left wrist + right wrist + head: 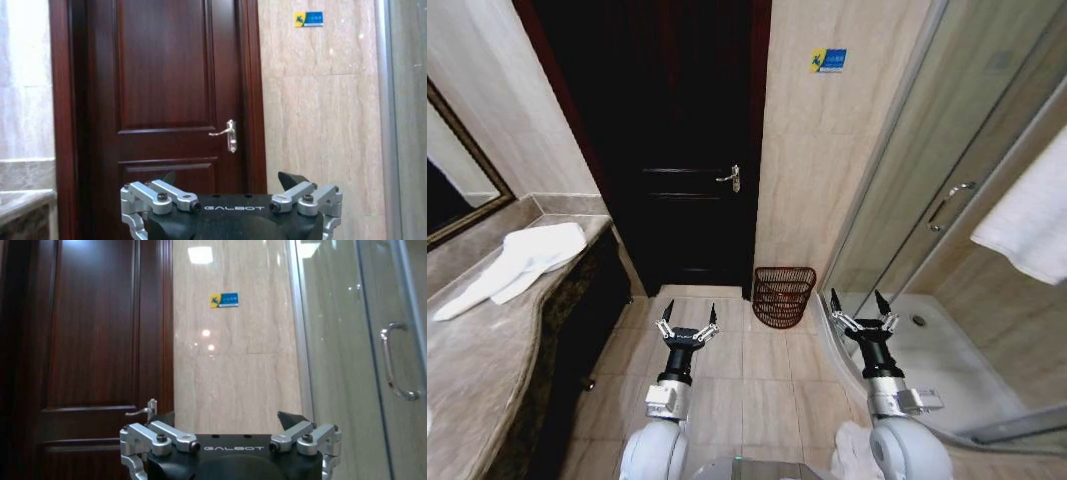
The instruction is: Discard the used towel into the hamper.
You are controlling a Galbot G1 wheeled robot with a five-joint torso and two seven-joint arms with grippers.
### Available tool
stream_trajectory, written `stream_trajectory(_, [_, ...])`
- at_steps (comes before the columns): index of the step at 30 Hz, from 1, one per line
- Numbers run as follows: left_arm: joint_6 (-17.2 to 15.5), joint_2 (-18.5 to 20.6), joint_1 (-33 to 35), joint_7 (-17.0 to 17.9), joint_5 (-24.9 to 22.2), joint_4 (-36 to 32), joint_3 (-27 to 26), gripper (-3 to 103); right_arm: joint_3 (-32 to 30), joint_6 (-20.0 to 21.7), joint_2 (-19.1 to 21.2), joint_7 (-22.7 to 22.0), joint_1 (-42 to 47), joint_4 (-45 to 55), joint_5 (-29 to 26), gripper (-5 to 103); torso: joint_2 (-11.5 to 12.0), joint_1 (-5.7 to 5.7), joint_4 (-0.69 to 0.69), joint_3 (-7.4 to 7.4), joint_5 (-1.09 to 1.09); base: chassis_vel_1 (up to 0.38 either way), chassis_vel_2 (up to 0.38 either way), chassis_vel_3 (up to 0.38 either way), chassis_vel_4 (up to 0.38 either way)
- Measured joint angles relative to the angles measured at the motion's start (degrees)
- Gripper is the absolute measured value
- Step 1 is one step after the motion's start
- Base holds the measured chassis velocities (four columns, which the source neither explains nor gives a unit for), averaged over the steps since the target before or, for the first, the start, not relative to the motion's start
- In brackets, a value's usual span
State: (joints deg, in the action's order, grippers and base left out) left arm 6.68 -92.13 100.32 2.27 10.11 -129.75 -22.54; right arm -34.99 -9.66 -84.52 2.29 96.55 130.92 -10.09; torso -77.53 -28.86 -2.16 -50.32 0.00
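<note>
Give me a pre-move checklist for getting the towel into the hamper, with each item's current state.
1. Left gripper open and empty: ok.
2. Right gripper open and empty: ok.
3. Towel located, lying on the counter to the robot's left: ok.
4. Towel in a gripper: not ok, neither holds it.
5. Hamper upright on the floor by the wall, beside the door: ok.
6. Hamper has room inside: ok.
</note>
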Motion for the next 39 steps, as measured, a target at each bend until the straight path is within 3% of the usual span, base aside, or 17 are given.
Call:
stream_trajectory(15, [0.94, 0.0, 0.16, -0.8, 0.12, -0.71, -0.17, 100, 0.03, -2.76, -0.53, -0.25, 0.27, -0.14, 0.4, 100, 0.03, -0.07, 0.0, -0.03, 0.02, -0.174, 0.192, 0.175, -0.181])
stream_trajectory(39, [0.94, 0.0, 0.39, -0.35, 0.27, -0.71, 0.9, 100, 0.32, -4.07, -0.5, -4.19, -0.12, 0.01, -0.05, 100, 0.0, 0.0, 0.0, 0.0, 0.0, 0.027, 0.035, 0.033, 0.032])
